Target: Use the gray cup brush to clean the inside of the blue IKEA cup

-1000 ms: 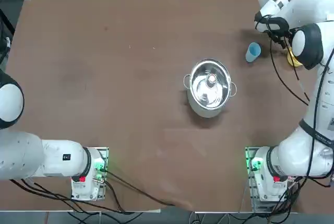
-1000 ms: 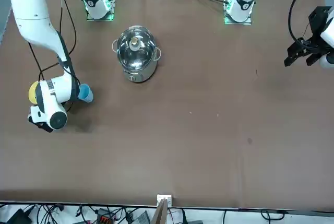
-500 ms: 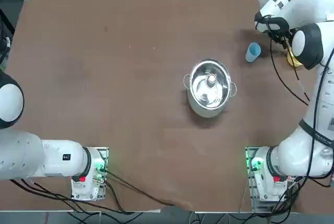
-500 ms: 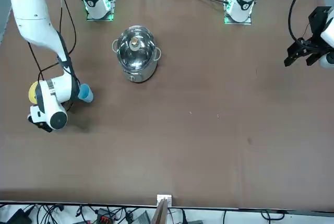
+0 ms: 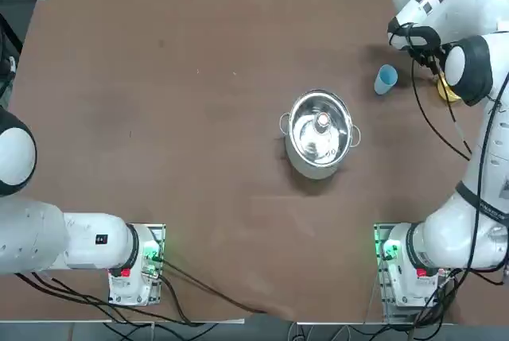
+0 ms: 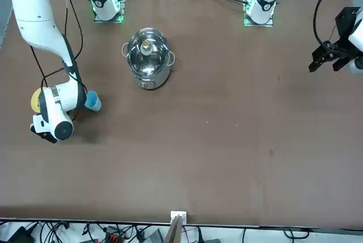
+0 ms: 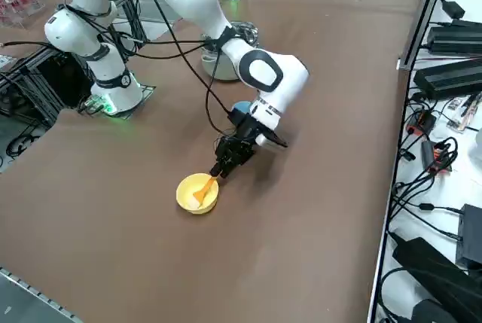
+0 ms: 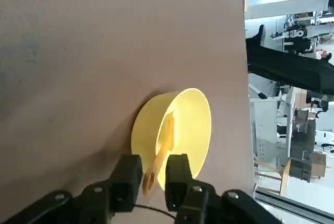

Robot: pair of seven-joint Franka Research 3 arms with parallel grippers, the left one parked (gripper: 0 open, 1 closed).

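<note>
The gray cup brush (image 8: 166, 136) leans inside a yellow cup (image 8: 185, 125), its orange handle sticking out over the rim; the head is hidden in the cup. My right gripper (image 8: 153, 174) is low beside that cup, open, with the handle's end between its fingers and a gap still showing on one side. From the right side, the gripper (image 7: 224, 165) reaches down to the brush (image 7: 203, 188) in the yellow cup (image 7: 197, 195). The blue IKEA cup (image 5: 385, 79) stands upright just behind the wrist, seen again as the blue cup (image 6: 93, 102) in the front view.
A steel pot (image 5: 320, 133) with a glass lid on stands mid-table, well away from the cups. The yellow cup (image 5: 448, 91) sits close to the table's right edge. Cables trail from my arm over this corner.
</note>
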